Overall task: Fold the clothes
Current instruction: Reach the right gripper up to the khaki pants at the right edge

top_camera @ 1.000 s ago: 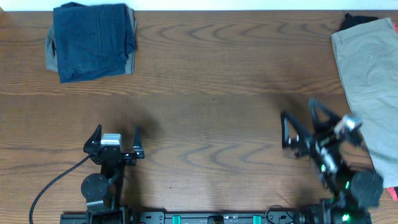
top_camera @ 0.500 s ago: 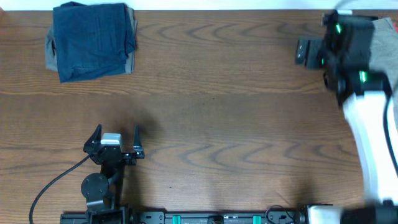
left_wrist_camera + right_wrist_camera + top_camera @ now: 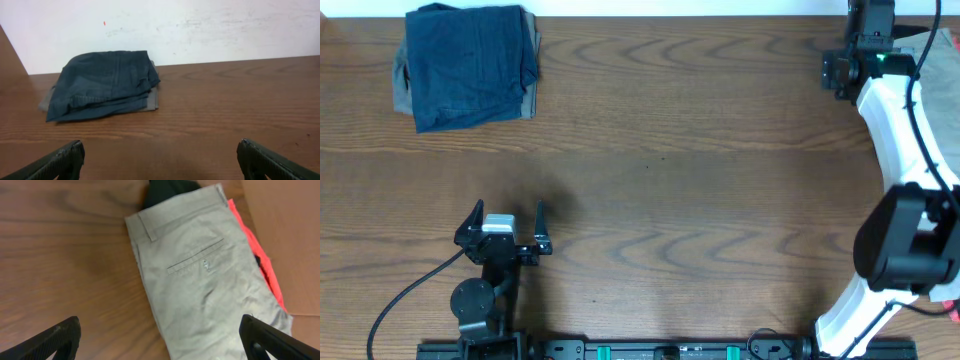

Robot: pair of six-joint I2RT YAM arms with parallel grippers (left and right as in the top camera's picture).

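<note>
The khaki-beige shorts [image 3: 200, 275] lie flat at the table's right edge, waistband and stitched pocket up; in the overhead view [image 3: 942, 110] my right arm covers much of them. A black garment [image 3: 167, 190] and a red one [image 3: 261, 262] stick out from under them. My right gripper [image 3: 160, 345] is open and empty above the shorts' left edge; overhead it is at the far right corner [image 3: 868, 20]. My left gripper [image 3: 505, 225] is open and empty near the front left, also in its wrist view [image 3: 160, 160].
Folded dark navy-blue shorts [image 3: 470, 65] lie at the far left corner on a grey garment, also in the left wrist view [image 3: 102, 82]. A white wall [image 3: 200, 25] runs behind the table. A brown board [image 3: 290, 230] lies right of the clothes pile.
My right arm has swung from the front right up to the far right corner, over the khaki shorts. The left arm and the navy shorts have not moved.
</note>
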